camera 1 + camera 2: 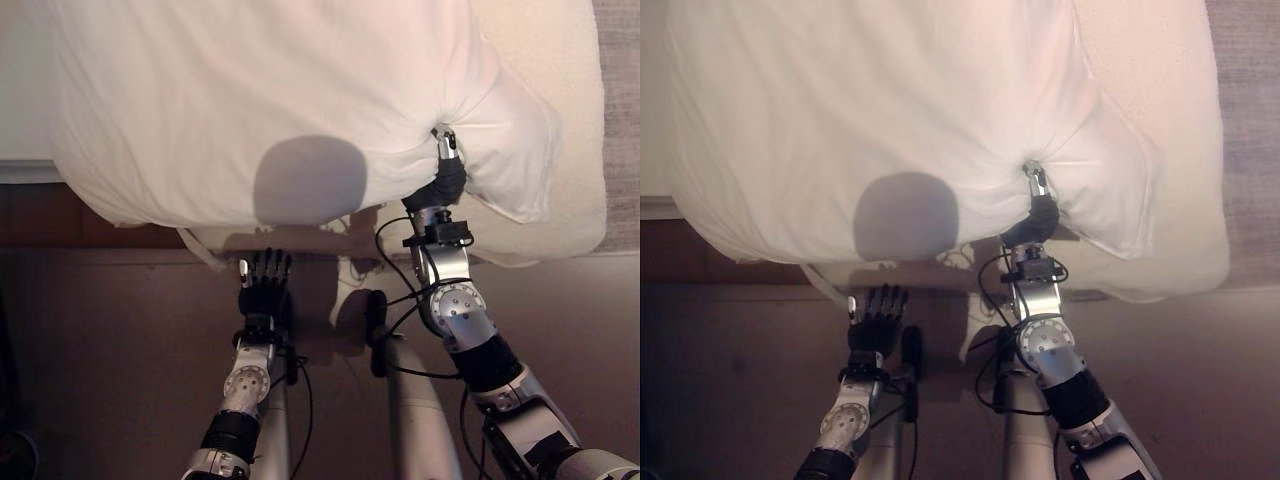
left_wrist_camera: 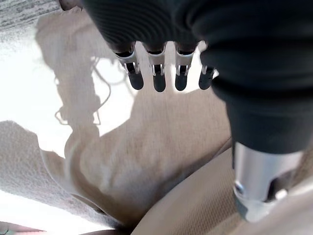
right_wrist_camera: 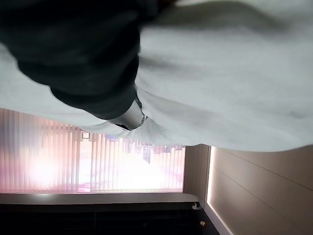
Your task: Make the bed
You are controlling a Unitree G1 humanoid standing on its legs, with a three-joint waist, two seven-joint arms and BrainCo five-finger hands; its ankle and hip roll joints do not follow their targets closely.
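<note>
White pillow [image 1: 270, 100] lying large across the bed [image 1: 560, 120], its near edge overhanging the bed's near side. Right hand [image 1: 446, 150] raised to the pillow's near edge, toward its right corner, fingers pinched into the cloth so that creases radiate from the grip; in the right wrist view, white cloth draped over the dark cover with one silver finger [image 3: 129, 116] curled under the fold. Cream bed cover visible beyond the pillow's right end and below its right corner. Left hand [image 1: 264, 283] held low, just below the pillow's near edge and left of the right hand, clear of the cloth, fingers [image 2: 157, 73] straight and slack, holding nothing. Carpeted floor [image 1: 120, 350] below the pillow's near edge. Window with vertical blinds [image 3: 93, 161] seen past the pillow in the right wrist view
</note>
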